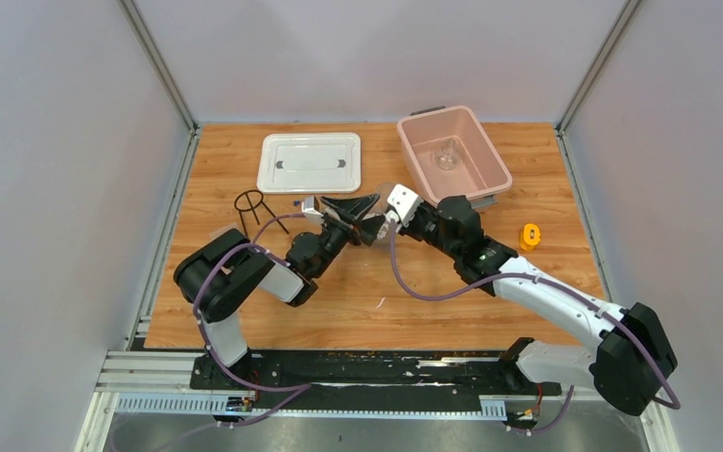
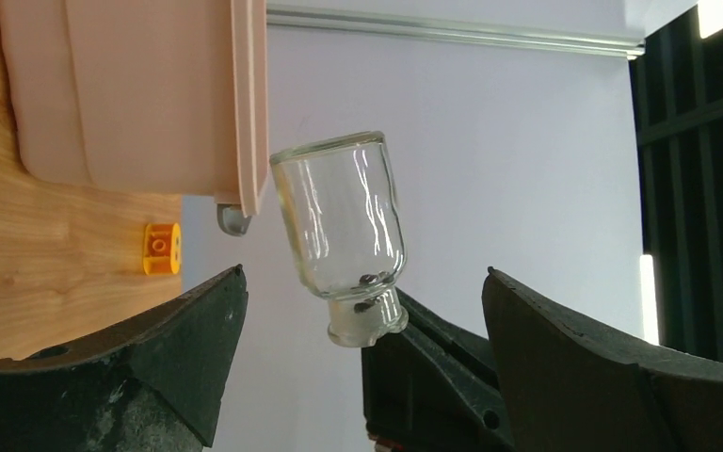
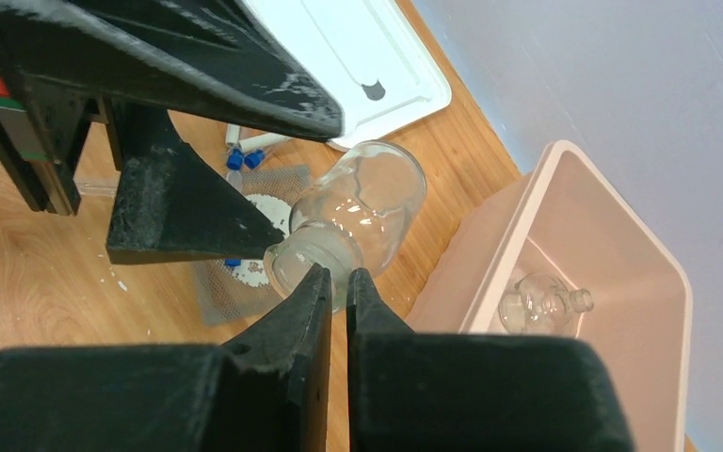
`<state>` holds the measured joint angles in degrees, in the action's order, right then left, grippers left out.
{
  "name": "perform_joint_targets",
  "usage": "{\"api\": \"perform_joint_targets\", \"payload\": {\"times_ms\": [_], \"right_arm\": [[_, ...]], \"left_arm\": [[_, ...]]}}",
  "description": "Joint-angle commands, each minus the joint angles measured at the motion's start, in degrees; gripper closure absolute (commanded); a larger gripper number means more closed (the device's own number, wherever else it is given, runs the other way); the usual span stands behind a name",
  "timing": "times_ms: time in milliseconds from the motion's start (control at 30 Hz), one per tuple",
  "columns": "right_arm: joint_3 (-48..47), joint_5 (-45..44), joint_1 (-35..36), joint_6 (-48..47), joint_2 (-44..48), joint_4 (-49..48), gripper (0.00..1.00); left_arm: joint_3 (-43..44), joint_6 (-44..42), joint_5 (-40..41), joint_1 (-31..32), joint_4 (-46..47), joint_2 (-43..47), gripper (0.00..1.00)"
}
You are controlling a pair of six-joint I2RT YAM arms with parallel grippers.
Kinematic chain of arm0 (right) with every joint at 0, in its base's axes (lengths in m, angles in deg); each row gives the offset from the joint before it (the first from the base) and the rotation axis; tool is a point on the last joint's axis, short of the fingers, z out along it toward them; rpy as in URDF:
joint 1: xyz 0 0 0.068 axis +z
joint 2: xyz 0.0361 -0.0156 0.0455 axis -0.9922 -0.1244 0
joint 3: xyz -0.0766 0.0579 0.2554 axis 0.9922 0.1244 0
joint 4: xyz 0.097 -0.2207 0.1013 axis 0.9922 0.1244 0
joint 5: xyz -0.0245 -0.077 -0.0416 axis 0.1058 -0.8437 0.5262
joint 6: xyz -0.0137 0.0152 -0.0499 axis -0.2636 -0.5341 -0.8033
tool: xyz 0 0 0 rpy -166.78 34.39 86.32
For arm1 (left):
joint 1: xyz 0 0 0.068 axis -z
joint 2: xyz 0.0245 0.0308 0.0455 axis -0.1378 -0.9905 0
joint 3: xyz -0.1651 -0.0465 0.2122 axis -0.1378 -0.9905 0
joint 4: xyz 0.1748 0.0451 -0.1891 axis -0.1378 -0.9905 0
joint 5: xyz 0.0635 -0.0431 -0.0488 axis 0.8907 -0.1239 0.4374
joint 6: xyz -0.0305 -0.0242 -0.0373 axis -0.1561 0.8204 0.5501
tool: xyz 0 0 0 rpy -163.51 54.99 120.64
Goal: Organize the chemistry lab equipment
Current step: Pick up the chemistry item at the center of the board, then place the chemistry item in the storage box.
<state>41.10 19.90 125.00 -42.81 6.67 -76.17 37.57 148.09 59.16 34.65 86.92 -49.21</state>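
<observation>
Worktop [image 1: 339, 311] job looks early: one flask [image 1: 447, 155] sits in the pink bin [image 1: 478, 182] beyond your right tool [image 3: 338, 279], which is clenched on the glass bottle [image 3: 362, 212] at its lip. Your left tool [image 2: 358, 287] gapes around it, not touching. Left to sort: tripod [image 1: 254, 205], blue-capped tubes [image 3: 240, 158], and disc mesh [image 3: 262, 209] beneath.

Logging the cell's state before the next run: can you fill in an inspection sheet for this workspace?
Surface: wooden table, few white specks.
Job's things: glass jar held in the air; black wire tripod standing; blue-capped tubes and mesh square with white disc lying on the table; glass flask in the pink bin.
Clutter: white lid, orange object.
Grippers: right gripper fingers shut on the jar's neck; left gripper open, fingers either side of the jar.
Cables: purple cables loop along both arms; no snag seen.
Surroundings: grey walls, metal rail at the near edge.
</observation>
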Motion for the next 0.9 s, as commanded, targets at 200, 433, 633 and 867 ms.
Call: {"api": "perform_joint_targets", "payload": {"times_ms": [200,433,633,867], "right_arm": [[-7.1,8.6,-9.7,7.8,5.7,6.1,1.00],[-12.5,12.7,-20.4,12.0,4.9,13.3,1.00],[-20.2,20.0,-31.4,14.1,-1.9,20.5,1.00],[-38.4,25.4,-36.9,13.1,-19.7,34.2,1.00]], "left_arm": [[-0.5,-19.8,-6.2,-2.3,-13.5,14.3,0.00],[4.9,-39.0,-19.1,-7.2,-34.8,22.6,0.00],[13.2,-61.8,-21.9,-8.1,-63.7,28.8,0.00],[13.9,-74.3,-15.7,-8.1,-78.2,34.4,0.00]]}}
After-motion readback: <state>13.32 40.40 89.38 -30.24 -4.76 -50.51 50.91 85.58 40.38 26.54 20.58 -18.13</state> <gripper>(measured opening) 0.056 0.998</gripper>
